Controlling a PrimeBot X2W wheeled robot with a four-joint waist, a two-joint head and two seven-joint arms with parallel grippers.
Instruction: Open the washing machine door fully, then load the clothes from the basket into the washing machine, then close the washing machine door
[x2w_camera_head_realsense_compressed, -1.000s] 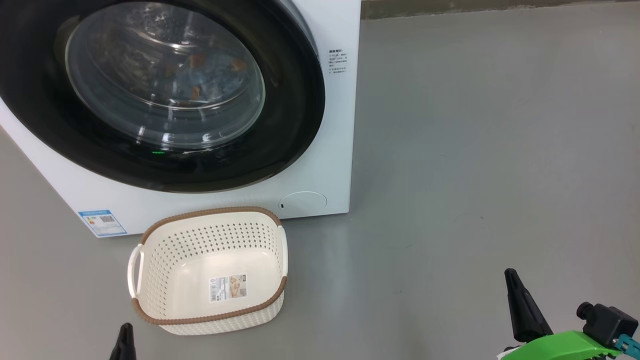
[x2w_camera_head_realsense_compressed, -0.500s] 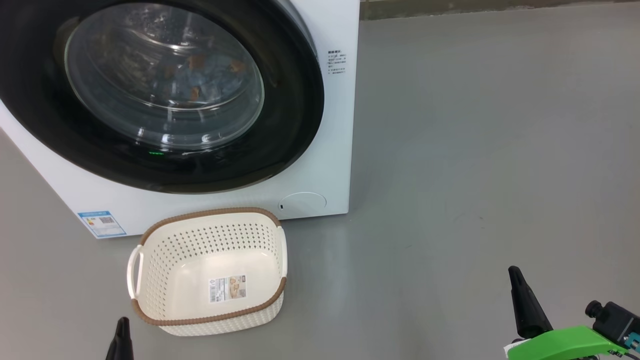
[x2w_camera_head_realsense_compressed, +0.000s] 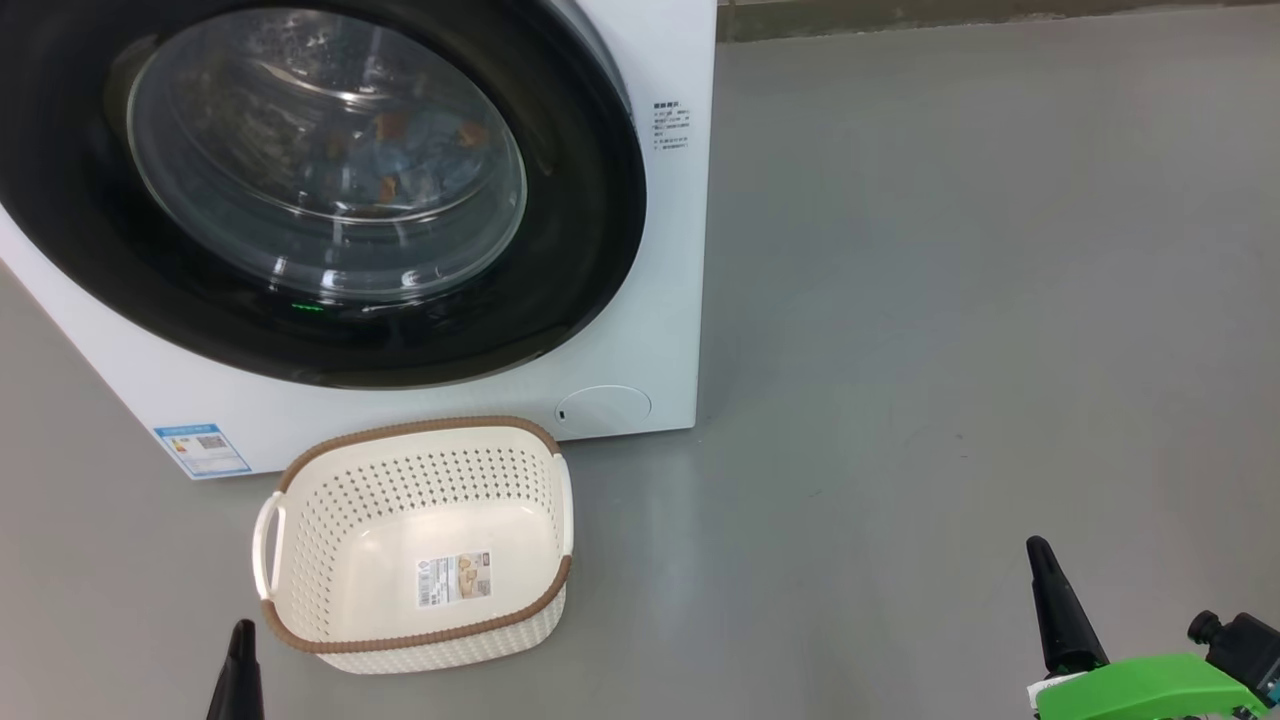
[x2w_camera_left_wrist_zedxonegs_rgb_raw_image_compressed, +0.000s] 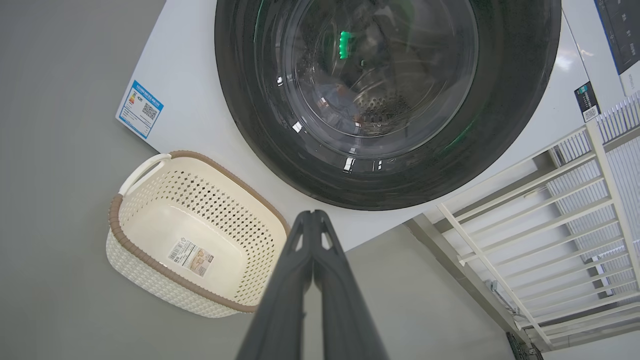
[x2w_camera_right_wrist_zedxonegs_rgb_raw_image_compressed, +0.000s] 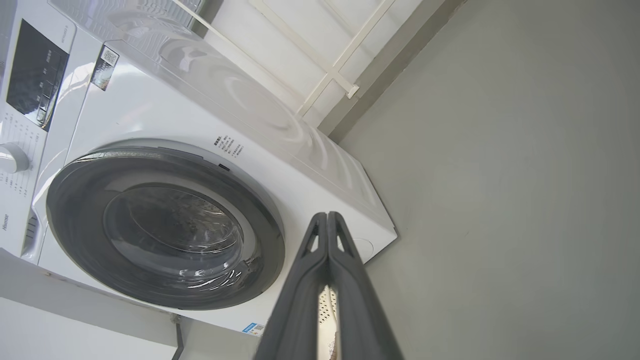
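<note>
the washing machine door (x2w_camera_head_realsense_compressed: 300, 240) sits shut at upper left, the clothes (x2w_camera_head_realsense_compressed: 420, 135) behind its glass, the basket (x2w_camera_head_realsense_compressed: 420, 480) empty below. left claw (x2w_camera_head_realsense_compressed: 240, 670) and right claw (x2w_camera_head_realsense_compressed: 1055, 615) are pressed together, holding nothing. if unlatched, the door could drift open; the left claw, near the basket, might knock it.

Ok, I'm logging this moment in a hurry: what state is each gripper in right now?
Left gripper: closed, holding nothing.
Right gripper: closed, holding nothing.
</note>
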